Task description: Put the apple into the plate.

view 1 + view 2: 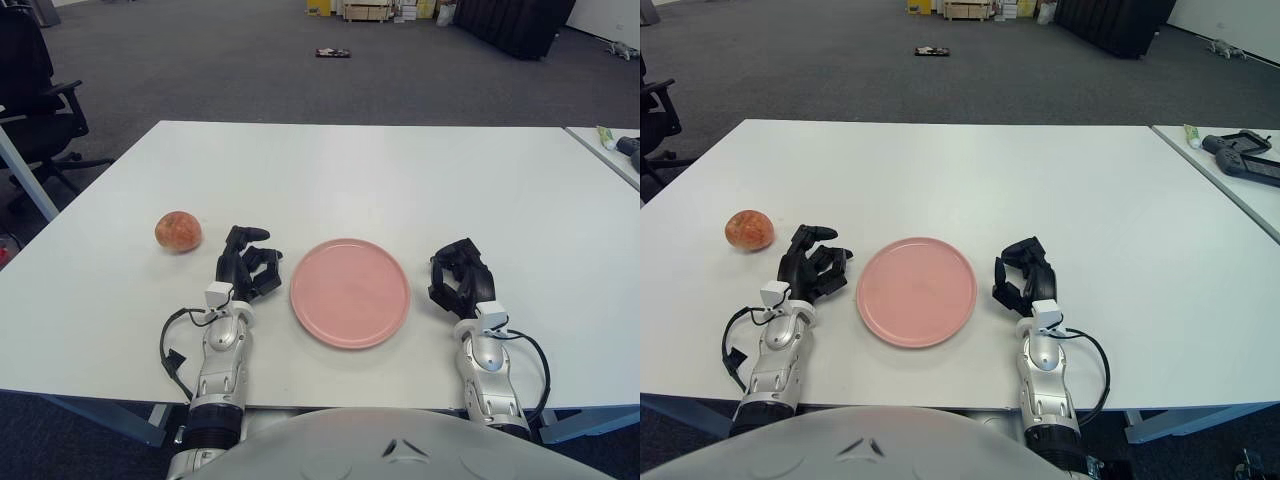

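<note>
A: What are we standing at?

B: We face a white table [360, 170] in a large room with grey carpet [230, 70]. A black office chair [35, 95] stands off to our left, some boxes [365, 10] sit far back, and a second table [610, 150] at our right carries a few small items we cannot make out.

A: And on our own table?

B: A pink plate [350, 292] lies bare near the front edge, between our two hands. The apple [178, 231] sits on the tabletop to the plate's left, well apart from it.

A: How near is the apple to our fingers?

B: Our left hand [245, 268] shows just left of the plate, fingers [250, 236] loosely curled and holding nothing. The apple lies near it, farther left and slightly beyond the fingertips, not touching.

A: The other hand?

B: Our right hand [460, 277] shows just right of the plate, fingers bent inward, holding nothing.
</note>
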Controlling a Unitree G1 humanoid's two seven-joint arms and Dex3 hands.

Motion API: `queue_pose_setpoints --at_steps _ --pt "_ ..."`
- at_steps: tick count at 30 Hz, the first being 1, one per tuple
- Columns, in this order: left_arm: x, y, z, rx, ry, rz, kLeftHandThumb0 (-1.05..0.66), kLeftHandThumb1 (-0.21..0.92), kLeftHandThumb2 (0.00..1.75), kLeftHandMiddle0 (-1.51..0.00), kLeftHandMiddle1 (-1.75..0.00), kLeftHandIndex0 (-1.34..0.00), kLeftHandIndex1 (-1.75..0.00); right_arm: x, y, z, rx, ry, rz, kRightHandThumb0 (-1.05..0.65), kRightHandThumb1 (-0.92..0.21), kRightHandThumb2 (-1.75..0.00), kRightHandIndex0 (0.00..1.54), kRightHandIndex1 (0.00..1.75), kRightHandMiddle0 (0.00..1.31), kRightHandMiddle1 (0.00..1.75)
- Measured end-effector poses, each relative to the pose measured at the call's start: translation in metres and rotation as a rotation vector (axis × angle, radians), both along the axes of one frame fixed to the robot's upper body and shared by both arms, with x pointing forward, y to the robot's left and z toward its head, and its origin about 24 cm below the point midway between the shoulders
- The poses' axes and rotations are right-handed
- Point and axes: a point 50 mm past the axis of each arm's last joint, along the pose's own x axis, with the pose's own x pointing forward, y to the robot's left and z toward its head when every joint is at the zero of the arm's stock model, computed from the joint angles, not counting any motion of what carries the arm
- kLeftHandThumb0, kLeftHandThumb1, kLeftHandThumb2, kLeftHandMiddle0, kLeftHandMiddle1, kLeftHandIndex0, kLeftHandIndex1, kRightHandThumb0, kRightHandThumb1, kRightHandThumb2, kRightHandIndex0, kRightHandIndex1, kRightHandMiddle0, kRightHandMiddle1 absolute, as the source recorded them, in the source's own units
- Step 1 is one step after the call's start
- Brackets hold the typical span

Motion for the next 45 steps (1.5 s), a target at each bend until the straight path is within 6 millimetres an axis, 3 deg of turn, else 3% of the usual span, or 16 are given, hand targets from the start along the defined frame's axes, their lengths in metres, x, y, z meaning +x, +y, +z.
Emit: queue_pose_setpoints --at_steps 7,15,23,25,26,27,28,29,31,34,38,39,41,45 --pt "-0.005 -0.003 0.001 0.113 -0.032 0.097 -0.01 0.40 1.17 -0.63 -1.55 -0.36 -1.75 0.000 0.000 0.000 -0.005 0.001 -0.006 -0.39 -0.64 -0.91 0.61 1.36 0.36 1.75" --pt "-0.005 -0.007 0.016 0.377 -0.155 0.192 -0.01 0.40 1.21 -0.59 -1.66 -0.34 -1.75 0.000 -0.001 -0.001 -0.007 0.004 -0.009 -0.39 -0.64 -0.91 0.57 1.37 0.36 1.75" --pt "0.007 0.001 0.018 0.727 -0.291 0.238 -0.01 0.43 1.13 -0.60 -1.54 -0.36 -1.75 0.002 0.001 0.000 -0.004 0.004 -0.005 -0.39 -0.64 -0.92 0.58 1.37 0.37 1.75" --pt "0.009 0.003 0.018 0.768 -0.322 0.277 -0.01 0.62 0.86 -0.49 -1.47 -0.30 -1.75 0.002 0.001 0.000 -0.004 0.002 -0.005 -0.39 -0.64 -0.92 0.59 1.38 0.37 1.75" --pt "0.009 0.004 0.019 0.784 -0.336 0.303 -0.13 0.73 0.75 -0.40 -1.42 -0.25 -1.75 0.001 0.001 0.000 -0.004 0.001 -0.005 -0.39 -0.64 -0.92 0.60 1.38 0.37 1.75" --pt "0.010 0.005 0.019 0.800 -0.347 0.327 -0.17 0.77 0.71 -0.37 -1.40 -0.24 -1.75 0.001 0.000 0.000 -0.004 0.001 -0.005 -0.39 -0.64 -0.92 0.60 1.38 0.37 1.75" --pt "0.010 0.005 0.019 0.810 -0.358 0.353 -0.31 0.82 0.80 -0.25 -1.31 -0.15 -1.52 0.001 0.000 0.000 -0.004 0.001 -0.005 -0.39 -0.63 -0.92 0.62 1.38 0.37 1.75" --pt "0.011 0.006 0.020 0.817 -0.374 0.384 -0.37 0.84 0.84 -0.20 -1.28 -0.12 -1.44 0.001 0.000 0.000 -0.004 0.000 -0.005 -0.39 -0.63 -0.93 0.62 1.38 0.37 1.75" --pt "0.013 0.006 0.020 0.836 -0.394 0.448 -0.55 0.89 0.90 -0.08 -1.07 -0.05 -1.11 0.001 0.000 0.000 -0.003 0.000 -0.006 -0.39 -0.63 -0.93 0.63 1.37 0.38 1.75" --pt "0.017 0.009 0.019 0.869 -0.394 0.544 -0.66 0.91 0.91 -0.03 -0.85 -0.02 -0.84 0.002 0.000 0.000 -0.001 0.000 -0.007 -0.39 -0.62 -0.94 0.63 1.37 0.38 1.75" --pt "0.021 0.012 0.018 0.906 -0.369 0.610 -0.84 0.92 0.82 0.00 -0.26 0.00 -0.32 0.002 0.000 0.000 0.000 -0.001 -0.007 -0.39 -0.62 -0.94 0.64 1.37 0.38 1.75" --pt "0.022 0.013 0.018 0.920 -0.355 0.620 -0.86 0.92 0.80 0.00 -0.21 0.00 -0.27 0.002 0.000 0.000 -0.001 -0.001 -0.007 -0.39 -0.62 -0.94 0.64 1.37 0.38 1.75" --pt "0.023 0.015 0.016 0.946 -0.329 0.641 -0.97 0.92 0.60 0.00 -0.09 0.00 -0.11 0.002 0.000 0.000 -0.001 0.000 -0.007 -0.40 -0.61 -0.96 0.65 1.37 0.39 1.75" --pt "0.029 0.023 0.015 1.016 -0.268 0.705 -1.03 0.92 0.41 0.00 -0.02 0.00 -0.03 0.002 0.000 0.000 -0.004 0.000 -0.008 -0.40 -0.60 -0.96 0.65 1.38 0.39 1.75"
